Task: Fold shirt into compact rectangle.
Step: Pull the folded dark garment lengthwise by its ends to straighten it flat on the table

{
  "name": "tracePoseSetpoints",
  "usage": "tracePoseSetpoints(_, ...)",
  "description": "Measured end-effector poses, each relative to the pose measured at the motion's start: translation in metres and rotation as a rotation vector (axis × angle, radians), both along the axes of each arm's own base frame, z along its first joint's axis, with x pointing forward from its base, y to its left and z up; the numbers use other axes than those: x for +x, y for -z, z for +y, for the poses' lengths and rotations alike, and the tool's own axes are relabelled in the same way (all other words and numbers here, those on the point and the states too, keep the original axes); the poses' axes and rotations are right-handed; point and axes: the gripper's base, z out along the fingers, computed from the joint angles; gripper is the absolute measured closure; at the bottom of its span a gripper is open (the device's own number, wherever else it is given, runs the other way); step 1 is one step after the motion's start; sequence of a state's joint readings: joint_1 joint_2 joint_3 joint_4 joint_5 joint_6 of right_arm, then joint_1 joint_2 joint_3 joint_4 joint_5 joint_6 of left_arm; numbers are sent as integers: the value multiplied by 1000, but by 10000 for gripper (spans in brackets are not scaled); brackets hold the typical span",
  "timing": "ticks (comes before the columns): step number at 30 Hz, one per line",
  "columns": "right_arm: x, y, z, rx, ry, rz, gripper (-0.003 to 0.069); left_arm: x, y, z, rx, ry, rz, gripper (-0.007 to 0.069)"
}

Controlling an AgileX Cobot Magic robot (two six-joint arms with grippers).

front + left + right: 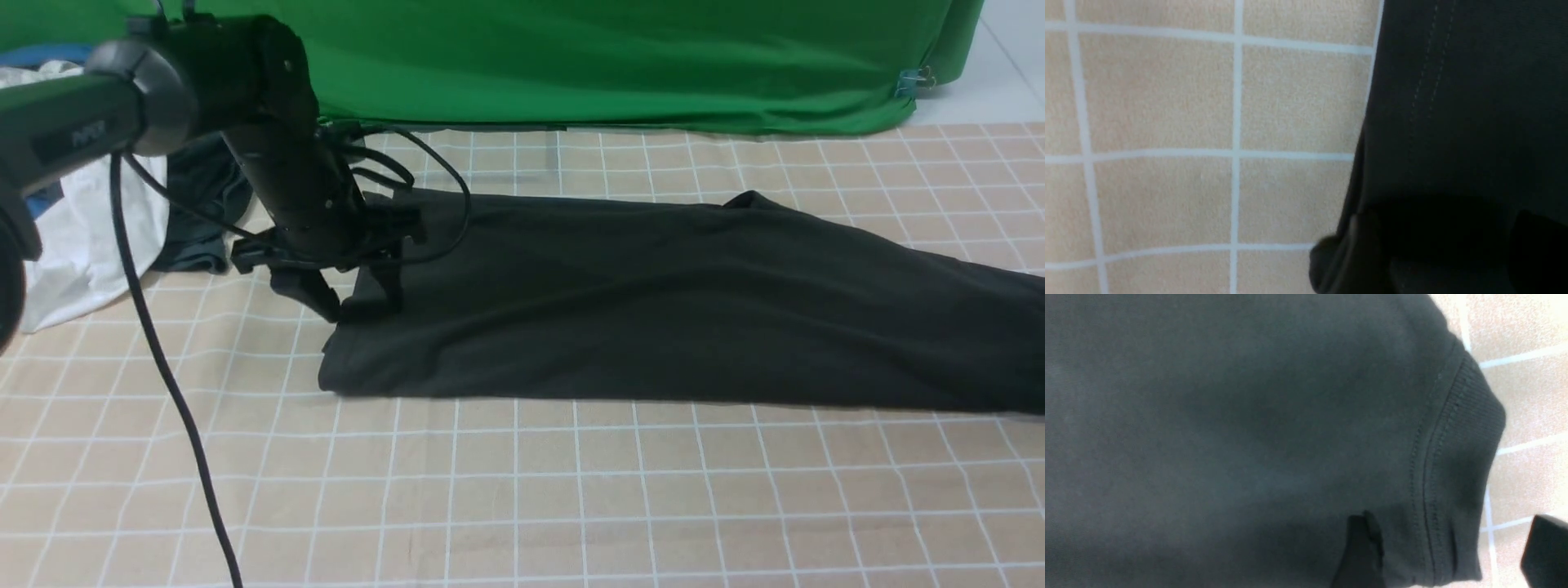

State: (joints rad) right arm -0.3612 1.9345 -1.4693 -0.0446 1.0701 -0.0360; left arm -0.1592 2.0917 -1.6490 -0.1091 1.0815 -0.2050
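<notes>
Shirt: the black shirt [653, 310] lay flat on the tablecloth [571, 506]. It was folded into a long, narrow band that ran from left of centre out past the right edge of the front view. Its near edge was fairly straight, and its far edge rose to a small peak right of the middle.

Left gripper: the left gripper [359, 309] pointed down at the shirt's left end. Its two fingers [318, 298] stood apart, astride the left edge of the fabric.

Left gripper, close up: in its wrist view the left gripper [1433, 253] was spread wide and released. The shirt [1453, 102] lay between the fingertips with its edge on the checked cloth, and nothing was pinched. A double line of stitching [1425, 81] ran along the fabric near that edge.

Right gripper: I saw it only through its own wrist camera. The right gripper [1453, 535] was unclenched, with one finger [1359, 551] over the shirt [1229, 437] and the other out over the tablecloth. The ribbed collar [1470, 416] lay between them, and I saw no grip on it.

Tablecloth: it was beige with a white grid and covered the whole working surface.

Cable: a black cable [163, 367] hung from the left arm and trailed across the near left of the cloth.

Other clothes: a white garment [82, 237] lay bunched at the far left, with a dark grey garment [200, 212] just beside it. Both lay apart from the shirt.

Backdrop: a green cloth [612, 57] hung along the far side of the table.
</notes>
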Motion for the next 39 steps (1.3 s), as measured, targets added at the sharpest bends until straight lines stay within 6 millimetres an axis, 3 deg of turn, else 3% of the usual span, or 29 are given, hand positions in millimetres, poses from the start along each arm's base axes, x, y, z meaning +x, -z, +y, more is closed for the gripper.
tracePoseSetpoints(3, 0, 0, 0, 1, 0, 2, 130, 2, 10, 1, 15, 6, 18, 38)
tracePoseSetpoints(9, 0, 0, 1, 8, 3, -1, 130, 3, 19, 0, 9, -7, 42, 50)
tracePoseSetpoints(12, 0, 0, 1, 16, 7, -5, 130, 4, 22, -2, -4, -12, 59, 118)
tracePoseSetpoints(14, 1, 0, 2, 20, 9, -7, 130, 3, 23, -3, -16, -16, 77, 219)
tracePoseSetpoints(15, 1, 0, 2, 20, 9, -7, 130, 4, 24, -3, -17, -16, 77, 219)
tracePoseSetpoints(18, 1, 0, 2, 21, 9, -7, 130, 3, 24, -5, -30, 7, 87, 430)
tracePoseSetpoints(20, 1, 0, 2, 21, 9, -7, 130, 3, 22, -5, -28, 21, 85, 526)
tracePoseSetpoints(24, 0, 0, 2, 22, 9, -4, 130, -5, 11, -2, 12, 39, 108, 524)
tracePoseSetpoints(32, -1, 0, 3, 30, 10, 15, 130, -29, -32, 12, 123, 7, 47, 524)
tracePoseSetpoints(35, -1, 0, 3, 32, 11, 14, 130, -35, -33, 15, 142, 2, 53, 524)
tracePoseSetpoints(39, -1, 0, 4, 47, 17, 8, 129, -43, -20, 17, 158, 3, 105, 524)
